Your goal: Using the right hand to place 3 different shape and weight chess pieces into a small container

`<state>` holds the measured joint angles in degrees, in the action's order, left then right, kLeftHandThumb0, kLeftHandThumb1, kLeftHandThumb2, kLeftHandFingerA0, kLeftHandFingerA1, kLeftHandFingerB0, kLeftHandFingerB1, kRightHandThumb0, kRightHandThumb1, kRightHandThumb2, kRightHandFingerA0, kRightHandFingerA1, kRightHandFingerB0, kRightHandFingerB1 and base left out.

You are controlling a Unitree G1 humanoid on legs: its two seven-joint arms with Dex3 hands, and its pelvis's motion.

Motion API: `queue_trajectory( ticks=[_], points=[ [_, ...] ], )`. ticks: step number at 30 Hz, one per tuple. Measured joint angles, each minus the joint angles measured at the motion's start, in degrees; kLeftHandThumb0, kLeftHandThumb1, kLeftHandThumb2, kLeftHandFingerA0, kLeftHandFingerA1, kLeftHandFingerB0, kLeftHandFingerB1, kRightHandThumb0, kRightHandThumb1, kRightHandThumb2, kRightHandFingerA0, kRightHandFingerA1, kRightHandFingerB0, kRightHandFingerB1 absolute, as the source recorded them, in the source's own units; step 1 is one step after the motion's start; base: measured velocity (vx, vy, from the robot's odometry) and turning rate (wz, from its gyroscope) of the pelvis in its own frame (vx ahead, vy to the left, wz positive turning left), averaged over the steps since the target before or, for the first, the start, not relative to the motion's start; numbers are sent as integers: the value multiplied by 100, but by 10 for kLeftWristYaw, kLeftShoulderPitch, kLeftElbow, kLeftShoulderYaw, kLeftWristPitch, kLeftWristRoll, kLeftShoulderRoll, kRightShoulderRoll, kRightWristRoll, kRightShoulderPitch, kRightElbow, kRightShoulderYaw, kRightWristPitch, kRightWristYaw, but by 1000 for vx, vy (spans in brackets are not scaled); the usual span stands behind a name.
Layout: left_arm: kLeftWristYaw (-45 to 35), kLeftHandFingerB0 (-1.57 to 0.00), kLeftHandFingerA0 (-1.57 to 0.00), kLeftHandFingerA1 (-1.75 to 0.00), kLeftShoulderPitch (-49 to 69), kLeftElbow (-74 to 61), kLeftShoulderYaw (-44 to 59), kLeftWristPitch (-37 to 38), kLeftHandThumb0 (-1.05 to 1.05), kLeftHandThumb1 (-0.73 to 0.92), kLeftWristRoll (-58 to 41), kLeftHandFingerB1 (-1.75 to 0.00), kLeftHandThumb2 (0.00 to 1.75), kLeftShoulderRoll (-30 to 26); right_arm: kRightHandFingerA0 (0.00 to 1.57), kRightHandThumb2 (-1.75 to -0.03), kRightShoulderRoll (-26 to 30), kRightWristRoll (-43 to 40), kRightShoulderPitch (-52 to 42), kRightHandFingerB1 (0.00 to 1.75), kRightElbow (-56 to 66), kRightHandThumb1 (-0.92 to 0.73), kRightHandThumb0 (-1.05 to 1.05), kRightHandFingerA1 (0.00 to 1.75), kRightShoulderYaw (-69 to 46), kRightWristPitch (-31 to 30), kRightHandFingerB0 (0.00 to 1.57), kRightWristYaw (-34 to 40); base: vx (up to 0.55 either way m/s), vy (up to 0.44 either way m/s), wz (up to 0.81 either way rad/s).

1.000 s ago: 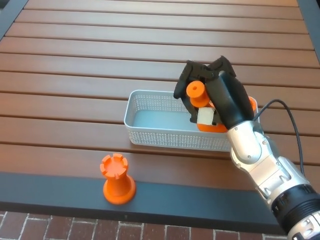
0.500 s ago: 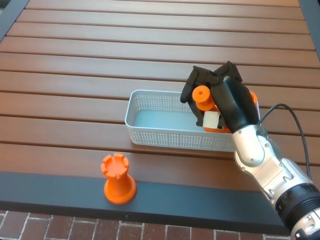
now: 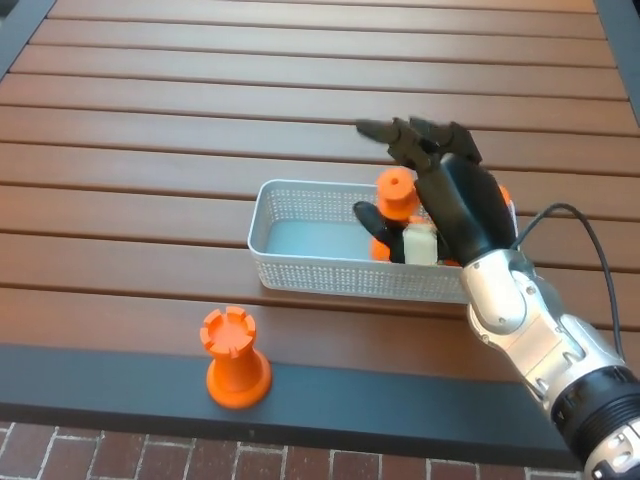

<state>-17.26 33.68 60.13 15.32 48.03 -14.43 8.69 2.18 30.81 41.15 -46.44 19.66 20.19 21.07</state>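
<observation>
Fingers have spread since half a second ago: right hand (image 3: 432,185) is now open, two fingers (image 3: 392,134) stretched out above the far rim of the white mesh basket (image 3: 300,262), thumb down inside it. Orange chess piece (image 3: 396,193) it was clamping now sits free in the basket's right part, round top up, just beside the palm. I can't see its base; the thumb and the near wall cover it. More orange shows behind the hand at the basket's right end, so at least one other piece is in there, but the hand and wrist block it and I can't tell its shape or how many. Basket's right end is hidden behind the forearm too. Orange rook (image 3: 236,358) stands upright on the dark front edge of the slatted wooden table (image 3: 150,150), well apart from the basket, untouched. Left hand isn't in my view.
</observation>
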Motion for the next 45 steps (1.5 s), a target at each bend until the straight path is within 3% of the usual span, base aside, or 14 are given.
queue_trajectory(
  ticks=[9,10,17,19,20,25,30,32,33,34,36,37,38,45],
  points=[
    [-1,-125,-131,-157,-1,2,-1,-1,0,6,0,-137,157,0,0,-84,0,25,0,0,74,-62,-105,0,20,-86,0,-31,0,0,0],
    [0,-126,-133,-159,-1,2,-1,-1,-6,8,0,-140,150,-1,0,-63,0,27,0,0,86,-74,-105,0,22,-98,0,-37,0,0,0],
    [-1,-128,-132,-158,-1,1,-1,-1,-4,3,-1,-139,155,-1,0,-64,7,39,-1,0,148,-73,-105,0,25,-166,0,-78,0,0,0],
    [-1,-126,-134,-160,-2,2,0,-1,-5,6,-1,-140,162,-1,0,-85,11,43,-3,0,165,-60,-105,0,26,-184,0,-91,0,0,0],
    [-1,-144,-138,-133,-2,3,0,-1,-3,42,-1,-134,123,-1,0,-85,15,46,-5,0,178,-61,-104,0,26,-198,0,-102,0,0,0],
    [5,-141,-137,-133,-2,6,-2,2,-2,40,3,-134,122,-1,0,-63,35,52,-16,0,217,-75,-105,0,25,-238,0,-134,0,0,0],
    [14,-140,-137,-133,0,7,-4,5,-4,42,10,-133,123,-1,0,-72,43,56,-26,0,232,-70,-92,0,26,-261,0,-153,0,0,0],
    [14,-140,-137,-133,2,5,-4,5,-4,41,9,-134,123,0,0,-96,43,56,-29,0,237,-63,-103,19,26,-268,0,-159,0,0,0],
    [15,-116,-120,-169,2,5,-4,5,-11,10,10,-161,175,0,0,-95,43,56,-31,0,243,-62,-101,20,26,-275,0,-166,0,0,0],
    [15,-140,-138,-133,2,5,-4,6,-5,41,10,-133,123,0,0,-60,43,56,-31,0,243,-67,-79,0,26,-276,0,-167,0,0,0],
    [17,-140,-138,-133,-1,9,-4,6,-5,41,11,-133,123,-1,0,-60,44,59,-30,0,251,-67,-79,0,31,-299,0,-190,0,0,0],
    [17,-140,-138,-133,-2,10,-4,6,-5,45,12,-133,124,-1,0,-73,45,60,-30,0,251,-51,-75,0,34,-303,0,-194,0,0,0],
    [18,-118,-120,-158,-3,13,-4,8,-21,12,12,-149,161,-2,0,-85,46,61,-29,0,251,-52,-88,23,37,-309,0,-202,0,0,0],
    [20,-118,-122,-159,-25,52,-2,15,-24,19,22,-147,162,-18,0,-85,70,78,-24,0,235,-53,-93,17,80,-358,0,-269,0,0,0]
  ],
)
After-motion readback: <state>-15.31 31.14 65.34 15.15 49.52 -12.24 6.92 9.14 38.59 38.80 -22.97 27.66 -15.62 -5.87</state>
